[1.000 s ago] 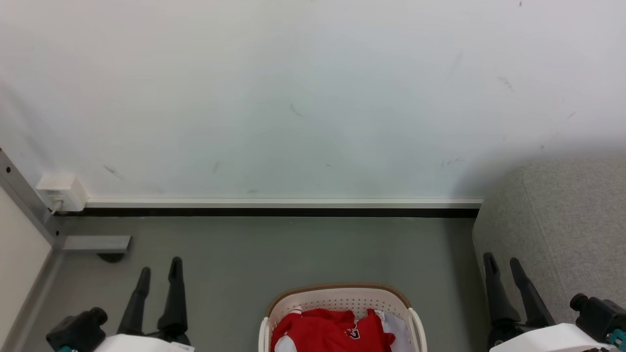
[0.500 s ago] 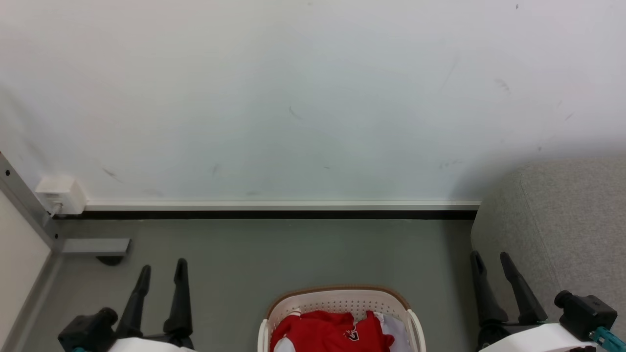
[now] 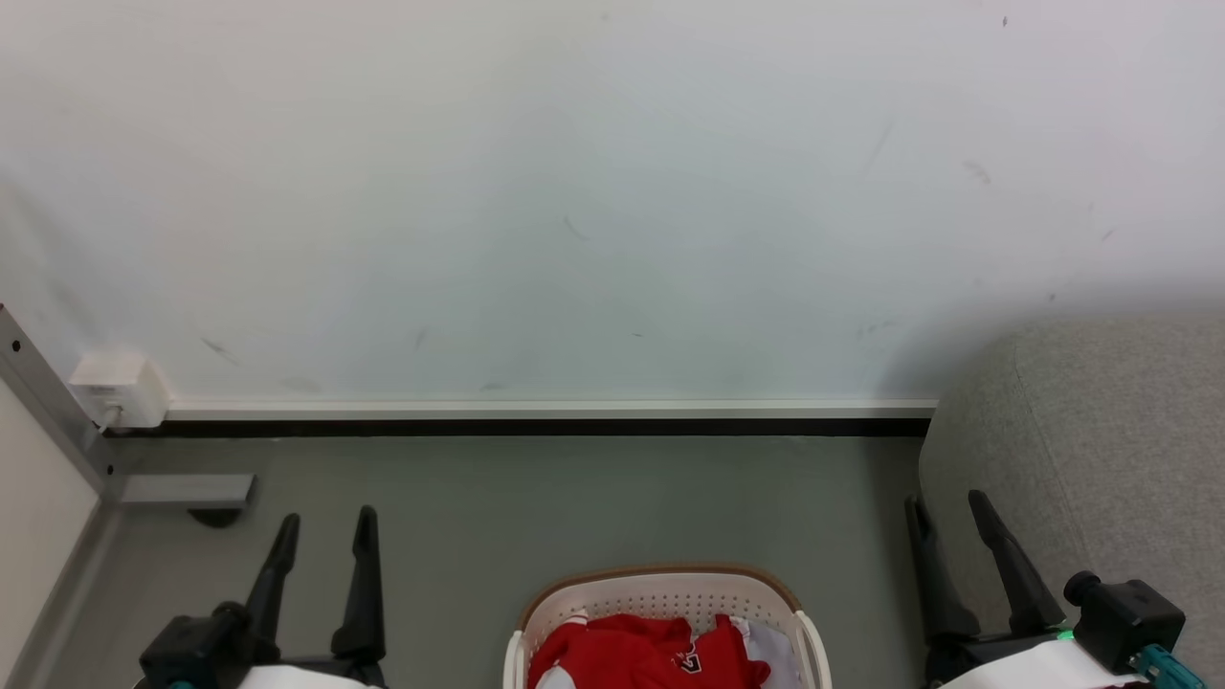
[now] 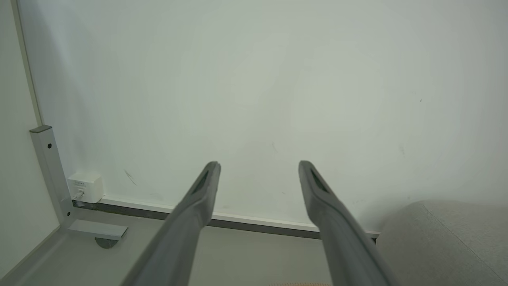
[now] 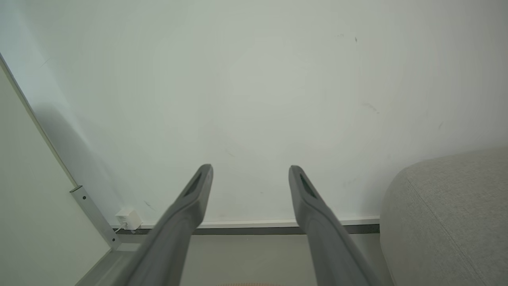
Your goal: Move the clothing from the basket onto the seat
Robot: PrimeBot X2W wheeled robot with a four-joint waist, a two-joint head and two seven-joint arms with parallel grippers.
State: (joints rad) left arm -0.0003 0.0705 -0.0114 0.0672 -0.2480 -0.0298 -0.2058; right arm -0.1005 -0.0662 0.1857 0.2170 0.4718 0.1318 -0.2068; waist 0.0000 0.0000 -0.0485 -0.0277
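My left pincer hovers low on my left with its two dark fingers spread apart and nothing between them, pointing toward the wall over the grey floor. My right pincer is also spread and empty, with its fingers just beside the rounded edge of the seat. I cannot tell whether they touch the fabric. The seat is the big grey woven block on my right, set against the wall. The basket stands on the floor between my two arms, close in front of me, and the head view cuts off its near part. The clothes lie bunched inside it, red with white patches and a small dark emblem near the middle. A bit of pale cloth sits against their right side. Both pincers are well apart from the basket. Far to my left a small white box sits at the foot of the wall beside a grey metal post.
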